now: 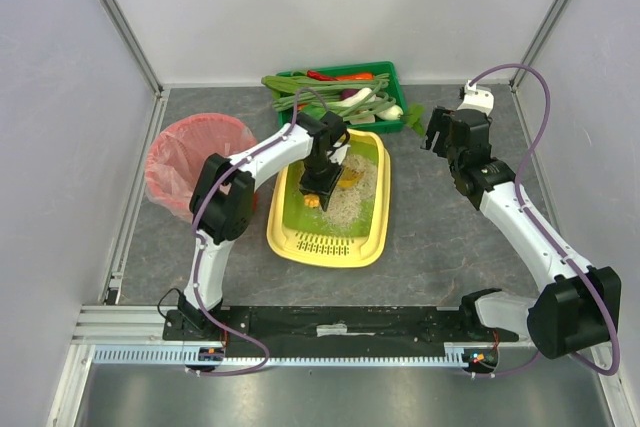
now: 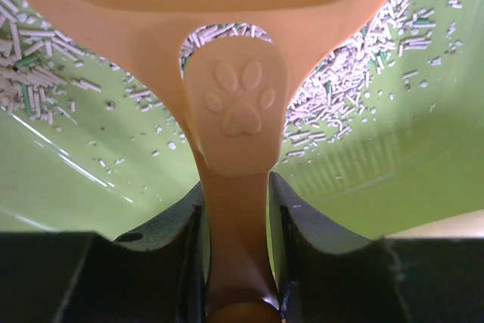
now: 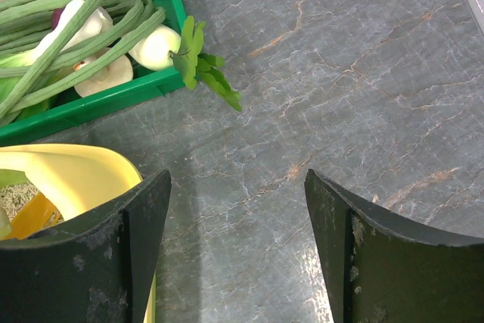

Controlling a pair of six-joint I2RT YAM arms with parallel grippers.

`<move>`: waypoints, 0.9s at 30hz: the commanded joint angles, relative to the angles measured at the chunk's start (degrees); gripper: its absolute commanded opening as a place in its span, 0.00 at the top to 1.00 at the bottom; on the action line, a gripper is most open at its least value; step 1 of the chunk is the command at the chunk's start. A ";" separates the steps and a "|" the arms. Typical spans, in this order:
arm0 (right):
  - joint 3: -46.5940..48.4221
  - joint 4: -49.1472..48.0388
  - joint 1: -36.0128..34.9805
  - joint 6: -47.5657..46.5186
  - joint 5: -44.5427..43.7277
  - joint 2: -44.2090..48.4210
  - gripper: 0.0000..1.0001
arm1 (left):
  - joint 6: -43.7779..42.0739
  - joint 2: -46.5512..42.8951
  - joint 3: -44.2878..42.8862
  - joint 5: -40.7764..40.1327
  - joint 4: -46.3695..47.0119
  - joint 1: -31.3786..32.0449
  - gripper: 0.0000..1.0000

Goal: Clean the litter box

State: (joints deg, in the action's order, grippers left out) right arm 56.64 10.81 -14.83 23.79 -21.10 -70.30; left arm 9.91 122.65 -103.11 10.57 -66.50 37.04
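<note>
Sifting well means the left gripper (image 2: 236,213), clamped on the orange scoop (image 2: 236,104), should skim shallowly through the litter (image 1: 358,195) in the litter box (image 1: 325,247) at mid-table. The right gripper (image 3: 238,187) hangs with fingers apart beside the vegetable crate (image 1: 392,82). A bagged red bin (image 1: 160,162) stands to the left.

Grey veined tabletop (image 1: 430,237). The yellow litter box (image 1: 300,245) is set at centre, a green vegetable crate (image 1: 390,73) at upper centre, a pink-lined red bin (image 1: 165,192) at left; a leafy sprig (image 3: 200,66) is laid beside the crate.
</note>
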 commanded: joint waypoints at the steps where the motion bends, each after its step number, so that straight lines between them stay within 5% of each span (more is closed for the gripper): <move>1: 1.28 -0.96 0.15 -0.24 -1.48 0.96 0.20 | -3.05 -1.71 1.15 -0.46 7.61 -0.12 0.98; 27: 2.24 -0.26 0.15 -0.06 -0.34 1.13 0.20 | -1.47 -4.26 6.69 -0.02 23.60 -0.03 0.98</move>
State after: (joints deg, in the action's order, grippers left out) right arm 56.66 11.25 -14.83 23.79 -21.06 -70.30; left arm 9.32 121.32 -96.75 10.61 -49.06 37.08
